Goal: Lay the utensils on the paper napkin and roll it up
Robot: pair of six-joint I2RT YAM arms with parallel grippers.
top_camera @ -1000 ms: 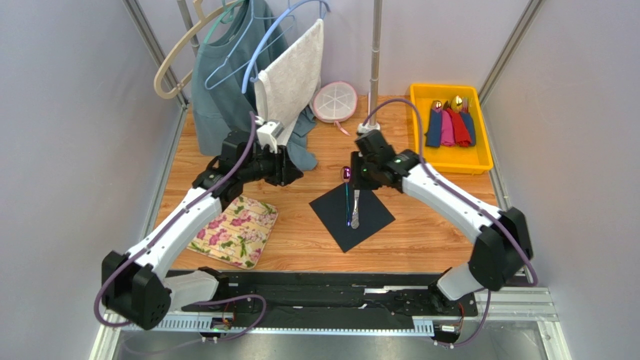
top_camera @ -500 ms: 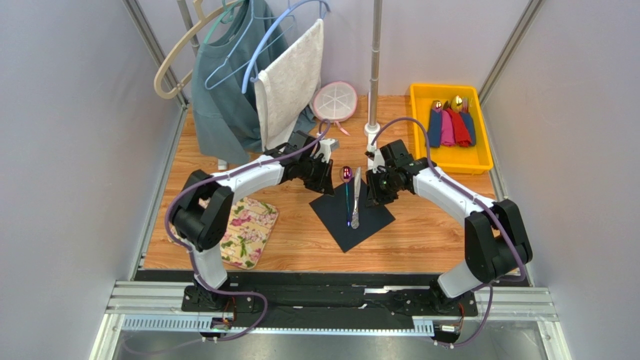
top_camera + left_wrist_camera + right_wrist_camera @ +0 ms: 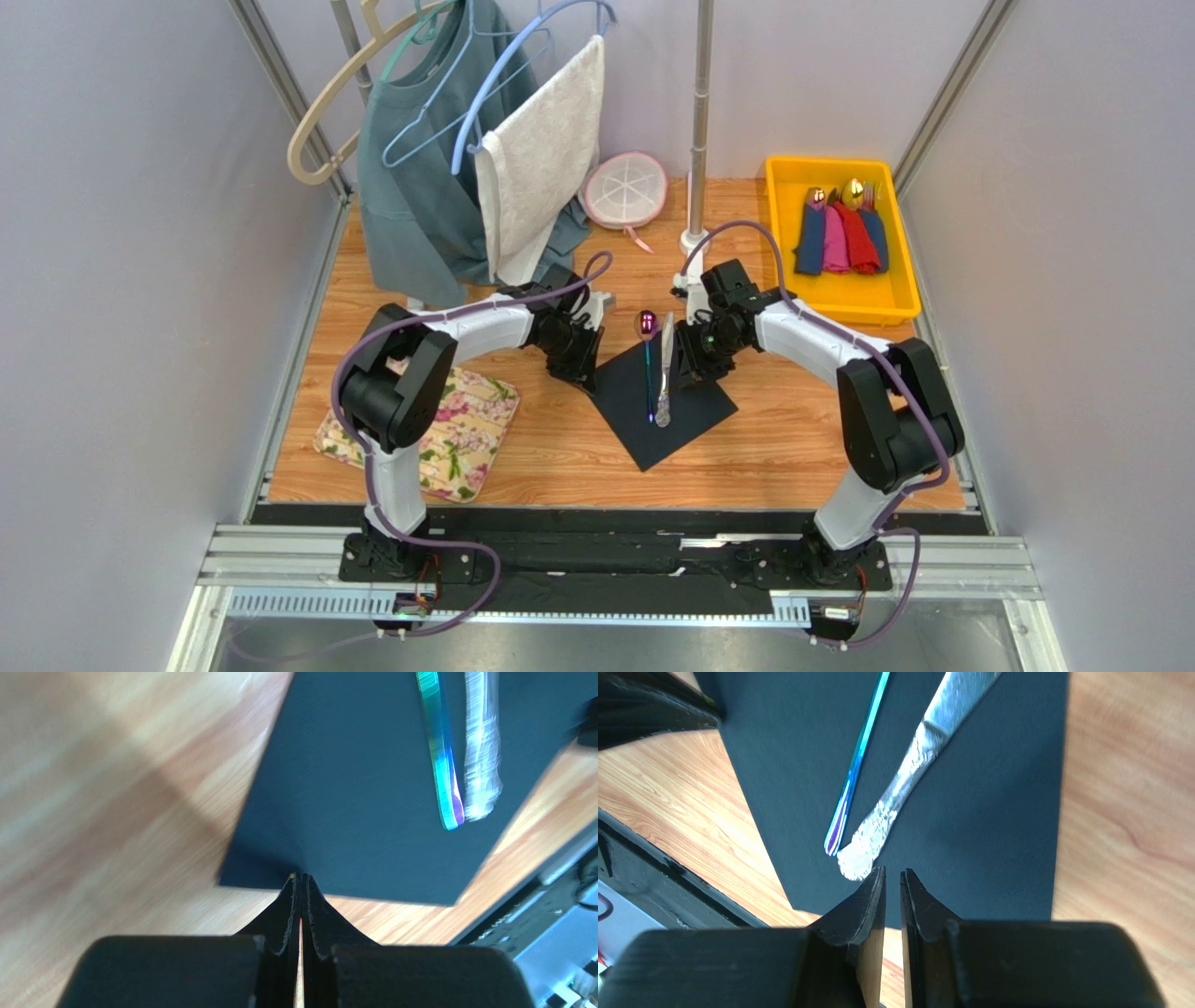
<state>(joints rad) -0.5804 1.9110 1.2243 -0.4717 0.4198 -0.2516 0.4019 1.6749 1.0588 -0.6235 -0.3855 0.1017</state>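
Note:
The black paper napkin (image 3: pixel 690 416) lies flat as a diamond on the wooden table. On it lie a spoon with a purple bowl (image 3: pixel 647 325) and a silver knife (image 3: pixel 665 375), side by side. My left gripper (image 3: pixel 586 367) is shut, its tips at the napkin's left edge (image 3: pixel 365 798) near a corner. The spoon handle (image 3: pixel 439 756) and the knife (image 3: pixel 481 742) show beyond it. My right gripper (image 3: pixel 687 375) is low over the napkin's right side (image 3: pixel 990 798), its jaws almost shut with nothing between them, by the knife's end (image 3: pixel 913 770) and the spoon handle (image 3: pixel 861 756).
A floral mat (image 3: pixel 435 427) lies at the front left. A yellow tray (image 3: pixel 842 301) at the back right holds rolled coloured napkins (image 3: pixel 842 235). A metal pole (image 3: pixel 697 126), a pink round dish (image 3: pixel 624 189) and hung clothes (image 3: pixel 435 154) with a towel (image 3: pixel 540 154) stand at the back.
My left arm swung from the hung clothes down to the napkin's left edge. My right gripper came down to the napkin's right side. The utensils have not moved.

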